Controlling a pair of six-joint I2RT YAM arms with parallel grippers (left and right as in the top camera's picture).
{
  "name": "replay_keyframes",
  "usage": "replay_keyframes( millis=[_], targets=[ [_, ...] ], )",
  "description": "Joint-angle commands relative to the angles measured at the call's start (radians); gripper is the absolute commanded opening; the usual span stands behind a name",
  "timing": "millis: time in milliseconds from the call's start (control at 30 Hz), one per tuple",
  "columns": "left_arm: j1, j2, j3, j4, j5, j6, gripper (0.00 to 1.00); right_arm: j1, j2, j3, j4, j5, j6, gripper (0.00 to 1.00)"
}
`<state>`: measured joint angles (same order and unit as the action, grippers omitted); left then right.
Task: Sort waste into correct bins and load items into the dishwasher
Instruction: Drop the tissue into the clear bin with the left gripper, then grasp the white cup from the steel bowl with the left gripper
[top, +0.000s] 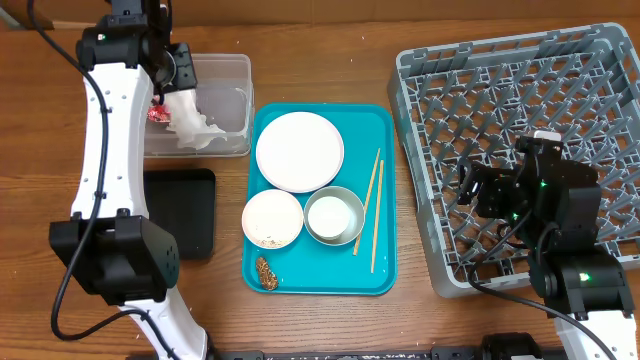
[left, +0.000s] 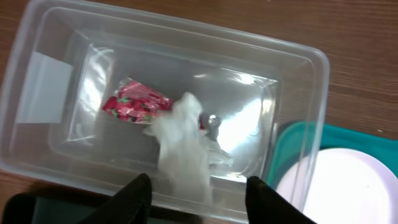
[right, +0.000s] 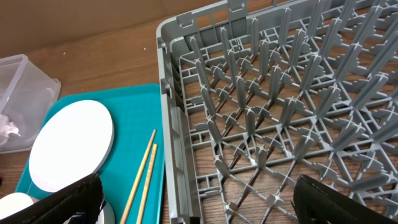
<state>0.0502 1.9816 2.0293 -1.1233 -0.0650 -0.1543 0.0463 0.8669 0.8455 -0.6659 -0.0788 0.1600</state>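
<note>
Hovering over the tub (left: 298, 74) at far left with left gripper (left: 199, 180) parted, napkin (left: 183, 143) loose below, touching the red wrapper (left: 134, 104) inside. Sitting mid-table on the teal tray (top: 375, 125): plate (top: 299, 150), bowls (top: 272, 218), chopsticks (top: 371, 205). Hanging over the rack (top: 520, 90) with right gripper (right: 196, 183) spread wide.

The left arm (top: 112, 140) stretches from the near left edge of the surface (top: 320, 320) toward its far left corner, with the wrist bent down. The left pincer (left: 199, 200) points downward, its jaws apart and gripping nothing. The right arm (top: 565, 230) stands folded by the near right corner, and the right pincer (right: 199, 205) is spread wide and empty.
</note>
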Motion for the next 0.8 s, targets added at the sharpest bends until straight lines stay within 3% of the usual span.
replay_keyframes(
  millis=[0,233,433,767],
  targets=[
    [-0.022,0.005,-0.005,-0.008,0.158,0.026,0.53,-0.003,-0.006,0.024,0.005,-0.004,-0.003,1.0],
    [-0.123,0.008,-0.005,-0.158,0.434,0.211,0.53,-0.003,-0.006,0.024,0.006,-0.004,-0.003,1.0],
    [-0.265,0.01,-0.053,-0.311,0.431,0.29,0.69,-0.003,-0.006,0.024,0.006,-0.004,-0.003,1.0],
    [-0.488,0.01,-0.323,-0.334,0.422,0.304,0.7,-0.003,-0.006,0.024,0.006,-0.004,-0.003,1.0]
  ],
)
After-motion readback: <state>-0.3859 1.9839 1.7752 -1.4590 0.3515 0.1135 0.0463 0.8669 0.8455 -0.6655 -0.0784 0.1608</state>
